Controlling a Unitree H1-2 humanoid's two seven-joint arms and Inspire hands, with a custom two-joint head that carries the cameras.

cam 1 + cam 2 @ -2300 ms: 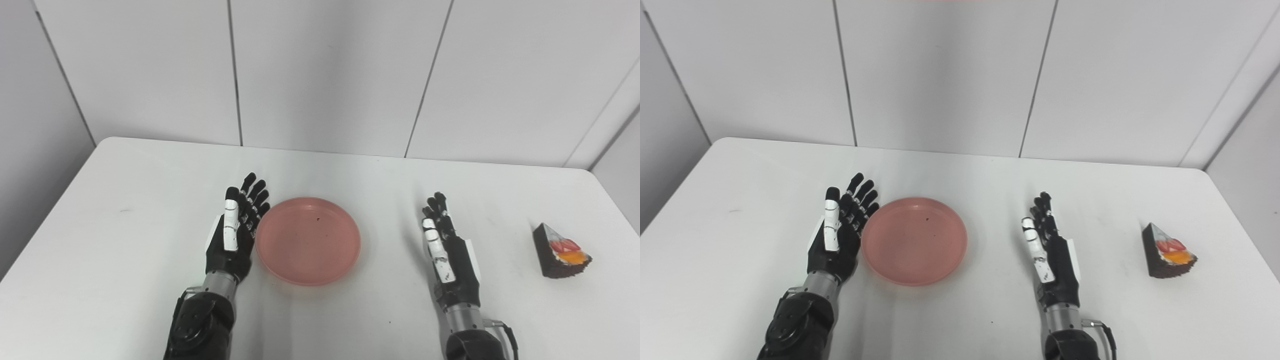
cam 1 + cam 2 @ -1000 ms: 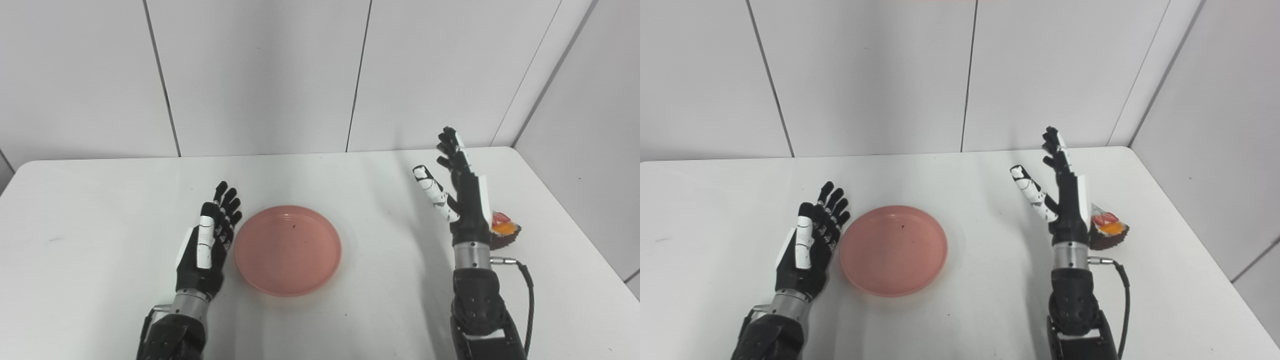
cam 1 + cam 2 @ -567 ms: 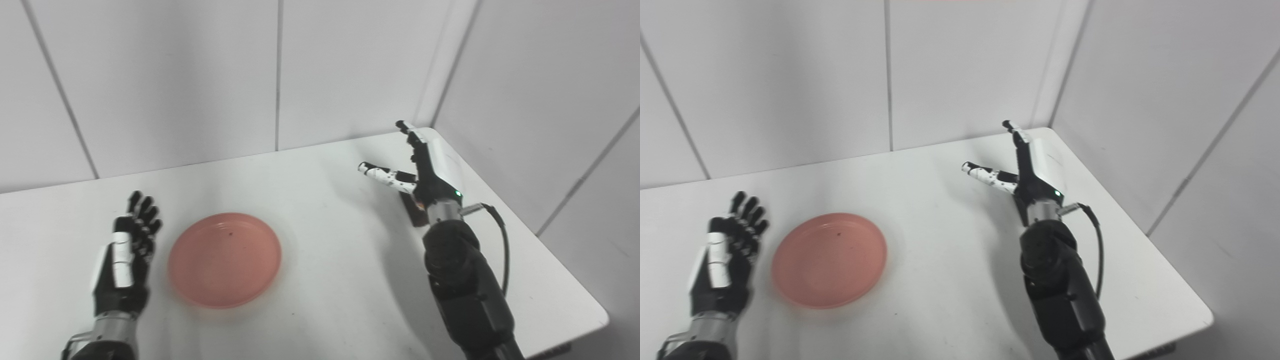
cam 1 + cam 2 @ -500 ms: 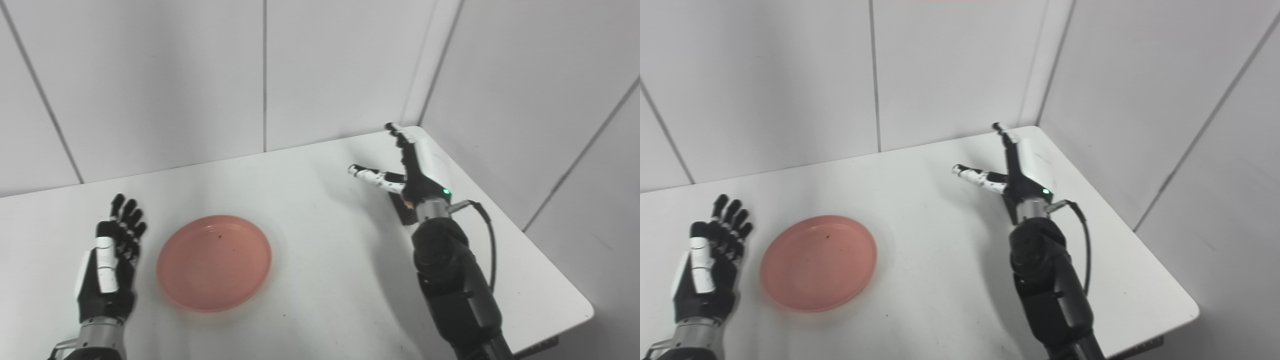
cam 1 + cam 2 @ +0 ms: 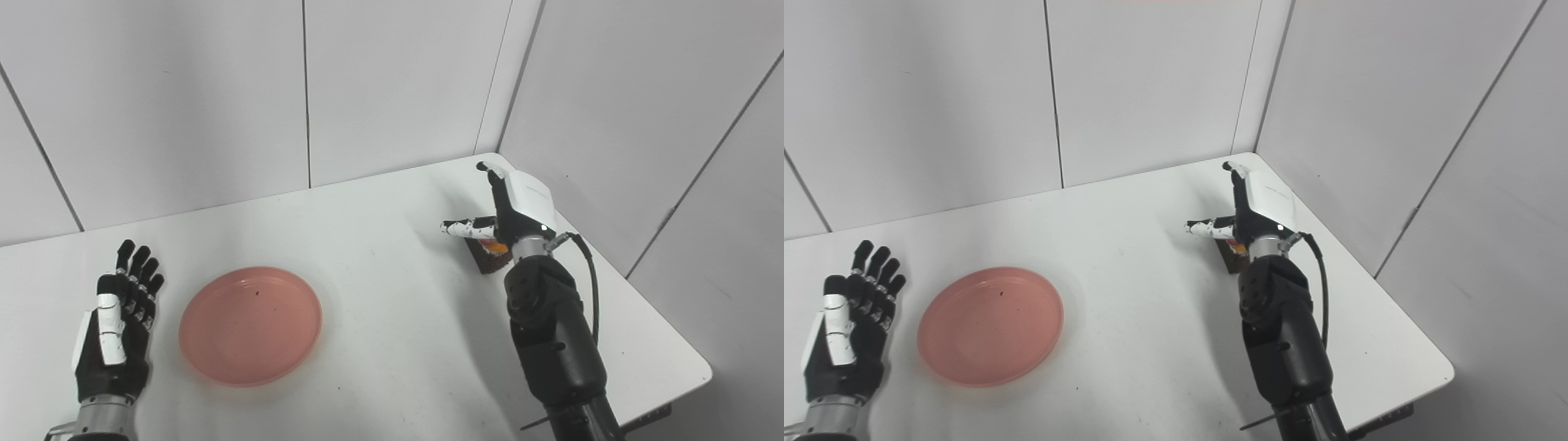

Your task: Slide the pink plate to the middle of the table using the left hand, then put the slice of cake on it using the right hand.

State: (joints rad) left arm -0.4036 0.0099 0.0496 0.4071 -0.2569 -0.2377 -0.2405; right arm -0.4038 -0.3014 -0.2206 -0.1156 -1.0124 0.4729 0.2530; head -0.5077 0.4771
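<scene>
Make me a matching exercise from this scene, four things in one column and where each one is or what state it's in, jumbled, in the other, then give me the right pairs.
Things:
1. pink plate
2. slice of cake
3. left hand
4. right hand

Places or states:
A. open, thumb spread, right over the cake near the table's far right corner
B. open, resting beside the plate, clear of its rim
C. empty, on the table between the two hands
D. mostly hidden behind a hand and wrist, on the table

Pairs: 1-C, 2-D, 3-B, 4-A
</scene>
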